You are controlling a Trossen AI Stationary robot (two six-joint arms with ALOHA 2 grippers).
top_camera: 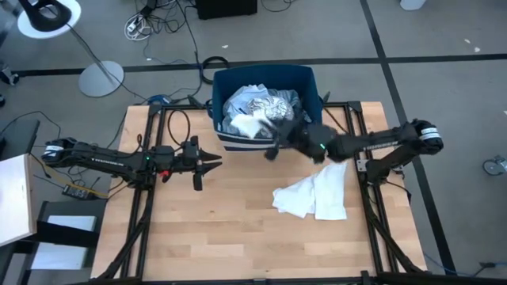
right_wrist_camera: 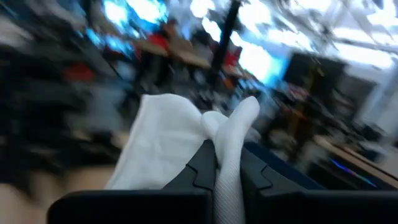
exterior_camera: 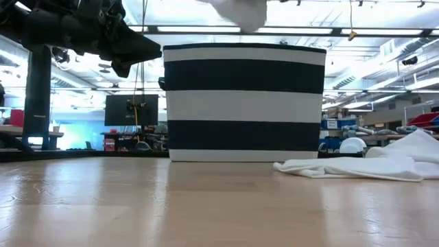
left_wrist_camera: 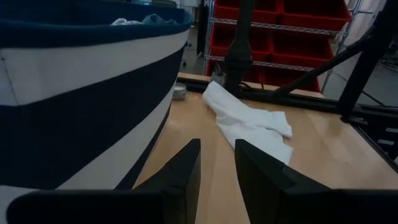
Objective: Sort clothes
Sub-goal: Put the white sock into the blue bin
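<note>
Clothes mostly heaped in the striped bin [top_camera: 313,83], right gripper [top_camera: 273,142] pinching a white garment [right_wrist_camera: 168,140] above its rim w/ thin grip, could slip; left gripper [top_camera: 212,161] idle, jaws narrowly apart

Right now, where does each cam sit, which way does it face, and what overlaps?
High: overhead, straight down on the table; both arms and the striped bin show.
Low: at tabletop level, facing the bin; one arm shows at top.
Left wrist: looks past the left gripper, jaws open, at the white cloth on the table.
Right wrist: the right gripper pinches a white garment.
Shared: high, low and left wrist all show the bin and the white cloth.
</note>
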